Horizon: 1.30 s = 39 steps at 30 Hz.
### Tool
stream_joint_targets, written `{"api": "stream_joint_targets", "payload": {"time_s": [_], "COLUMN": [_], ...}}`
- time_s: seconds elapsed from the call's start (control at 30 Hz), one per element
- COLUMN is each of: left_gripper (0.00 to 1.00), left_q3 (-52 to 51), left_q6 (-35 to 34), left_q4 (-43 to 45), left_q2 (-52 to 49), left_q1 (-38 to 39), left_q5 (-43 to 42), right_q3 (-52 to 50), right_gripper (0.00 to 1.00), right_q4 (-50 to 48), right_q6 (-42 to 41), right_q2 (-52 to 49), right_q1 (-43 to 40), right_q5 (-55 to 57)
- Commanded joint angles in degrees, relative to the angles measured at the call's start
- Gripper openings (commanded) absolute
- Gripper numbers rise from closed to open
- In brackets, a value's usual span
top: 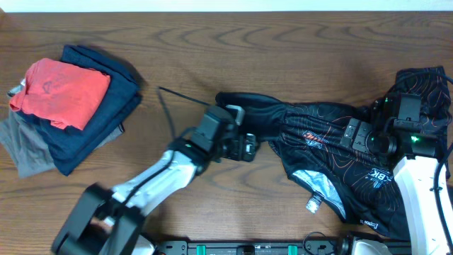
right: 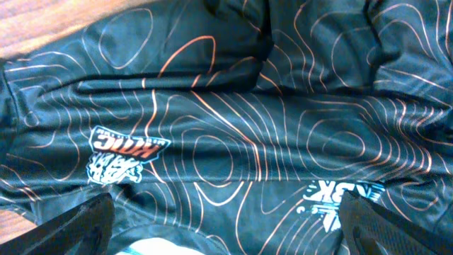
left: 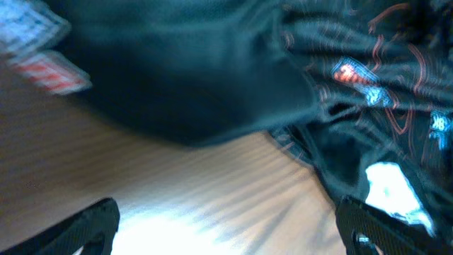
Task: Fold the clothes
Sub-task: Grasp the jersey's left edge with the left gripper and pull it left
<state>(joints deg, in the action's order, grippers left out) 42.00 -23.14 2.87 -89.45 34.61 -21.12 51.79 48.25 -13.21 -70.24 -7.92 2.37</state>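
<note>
Before closing on anything, spread flat the crumpled jersey [top: 325, 152], bunched at three o'clock on the worktop [top: 283, 42]. Left tool [top: 248, 147] at its nine-o'clock edge, right tool [top: 352, 134] over its middle: both gaping wide, holding nothing. Pinch hems only. Pull toward bare twelve o'clock, clear of the folded stack [top: 92, 134] at nine.
</note>
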Motion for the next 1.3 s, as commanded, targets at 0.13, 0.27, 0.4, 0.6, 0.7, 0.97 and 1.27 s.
{"api": "stream_joint_targets", "payload": {"time_s": [0.13, 0.27, 0.4, 0.6, 0.7, 0.97, 1.27], "left_gripper": [0.98, 0.98, 0.76, 0.11, 0.06, 0.06, 0.70], "left_q3": [0.7, 1.3, 3.4, 5.8, 6.9, 11.6, 24.1], "left_q6": [-12.3, -17.5, -19.2, -18.7, -15.9, -8.2, -5.0], "left_q4": [15.8, 23.4, 27.5, 27.9, 27.6, 19.7, 2.6], "left_q2": [-12.1, -17.5, -20.9, -21.7, -21.0, -12.5, -10.8], "left_q1": [7.5, 8.2, 8.2, 7.8, 5.8, -9.9, -27.0], "left_q5": [-0.3, 1.5, 2.0, 9.4, 9.4, 10.1, 3.1], "right_q3": [0.5, 0.5, 0.5, 0.5, 0.5, 0.5, 0.5], "right_gripper": [0.99, 0.99, 0.99, 0.99, 0.99, 0.99, 0.99], "right_q4": [0.2, 0.2, 0.2, 0.2, 0.2, 0.2, 0.0], "right_q6": [-0.7, -0.7, -0.7, -0.7, -0.7, -0.7, -0.7], "right_q2": [0.6, 0.6, 0.6, 0.6, 0.6, 0.6, 0.6], "right_q1": [-0.6, -0.6, -0.6, -0.6, -0.6, -0.6, -0.6], "right_q5": [0.3, -1.1, -1.3, -1.3, -1.3, -1.3, -1.3]}}
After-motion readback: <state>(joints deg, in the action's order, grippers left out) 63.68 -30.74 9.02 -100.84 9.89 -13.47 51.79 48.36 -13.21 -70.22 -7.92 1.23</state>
